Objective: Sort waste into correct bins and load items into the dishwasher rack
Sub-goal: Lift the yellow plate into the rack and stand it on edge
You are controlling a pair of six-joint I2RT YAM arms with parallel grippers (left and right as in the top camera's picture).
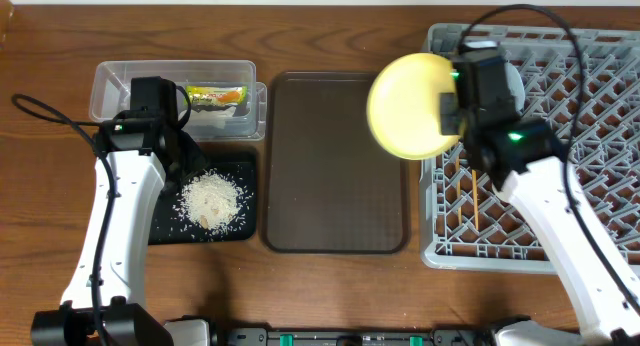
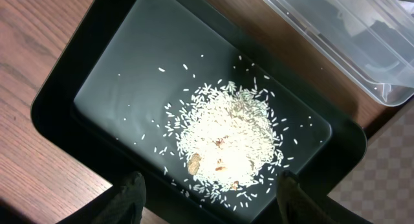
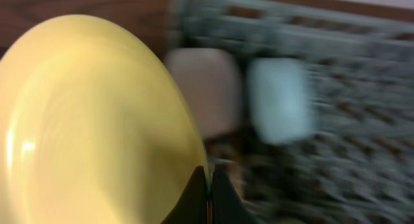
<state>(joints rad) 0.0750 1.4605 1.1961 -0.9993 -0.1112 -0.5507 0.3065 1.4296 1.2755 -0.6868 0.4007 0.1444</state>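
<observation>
Pinch contact defines the right end effector (image 3: 208, 185): its two fingers are closed thin on the rim of the round yellow plate (image 3: 90, 120). The plate hangs tilted over the edge of the large grey lattice dishwasher rack (image 1: 560, 136) that faces the brown serving tray (image 1: 335, 166). It looks stiff, smooth and fairly light. At so narrow a hold it is probably slippery, liable to swing or chip, though the rim seems the sensible grip. The left end effector (image 2: 210, 204) is spread wide and empty above the heap of white rice scraps (image 2: 226, 133) in the shallow black tray (image 2: 58, 107). The clear plastic tub (image 2: 349, 43) sits just beside it on the table (image 2: 39, 30).
</observation>
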